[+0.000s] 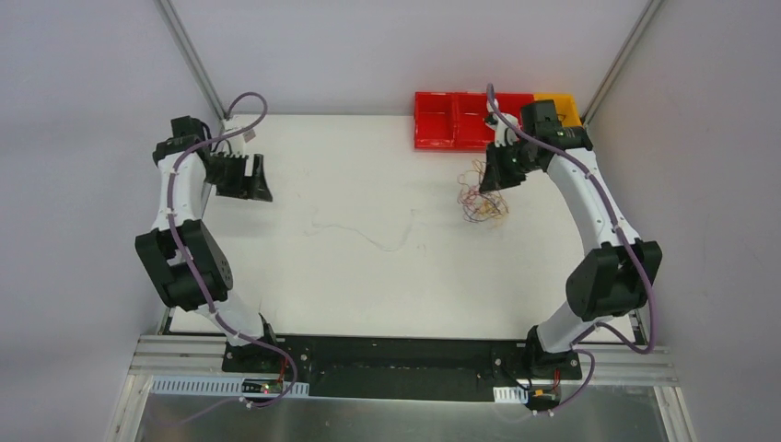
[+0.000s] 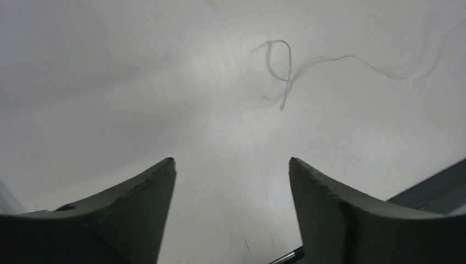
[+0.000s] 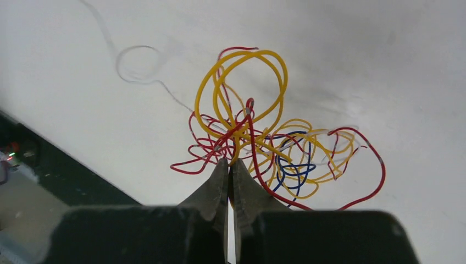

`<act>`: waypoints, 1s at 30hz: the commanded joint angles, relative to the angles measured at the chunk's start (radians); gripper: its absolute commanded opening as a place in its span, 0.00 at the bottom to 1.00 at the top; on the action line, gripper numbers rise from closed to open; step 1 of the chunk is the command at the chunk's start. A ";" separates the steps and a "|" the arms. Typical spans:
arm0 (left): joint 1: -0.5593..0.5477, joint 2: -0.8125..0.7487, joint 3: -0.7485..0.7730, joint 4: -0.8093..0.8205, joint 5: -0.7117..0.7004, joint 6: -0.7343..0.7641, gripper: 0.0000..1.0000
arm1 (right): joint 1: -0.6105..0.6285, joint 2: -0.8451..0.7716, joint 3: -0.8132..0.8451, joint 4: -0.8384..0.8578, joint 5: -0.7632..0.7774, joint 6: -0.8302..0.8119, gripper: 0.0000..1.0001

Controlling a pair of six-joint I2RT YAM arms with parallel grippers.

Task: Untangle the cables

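Observation:
A tangled clump of thin red, yellow, blue and white cables hangs from my right gripper, whose jaws are shut on a yellow cable of the clump. In the top view the clump sits at the table's right rear, just below the right gripper. A loose white cable lies alone on the middle of the table; it also shows in the left wrist view. My left gripper is open and empty above bare table at the left rear.
A red compartment tray and an orange bin stand at the table's back right edge. A dark strip runs along the near table edge in the right wrist view. Frame posts rise at both rear corners.

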 commanded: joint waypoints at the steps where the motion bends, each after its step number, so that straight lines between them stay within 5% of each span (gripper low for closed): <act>1: -0.097 -0.162 0.002 -0.037 0.289 0.036 0.85 | 0.116 -0.100 0.094 -0.048 -0.247 0.147 0.00; 3: -0.132 -0.206 0.012 -0.036 0.410 0.025 0.98 | 0.150 -0.119 0.115 -0.027 -0.278 0.180 0.00; 6: -0.226 -0.240 0.027 -0.031 0.514 -0.006 0.99 | 0.204 -0.136 0.148 -0.010 -0.289 0.211 0.00; 16: -0.704 -0.222 0.013 0.135 0.439 -0.233 0.99 | 0.291 -0.178 0.148 0.010 -0.283 0.228 0.00; 22: -0.834 -0.136 -0.013 0.328 0.399 -0.301 0.99 | 0.297 -0.188 0.144 0.013 -0.302 0.247 0.00; 27: -0.925 -0.070 -0.026 0.369 0.393 -0.305 0.72 | 0.298 -0.197 0.142 0.020 -0.315 0.264 0.00; 30: -0.932 -0.044 -0.029 0.380 0.383 -0.328 0.47 | 0.291 -0.196 0.144 0.016 -0.310 0.262 0.00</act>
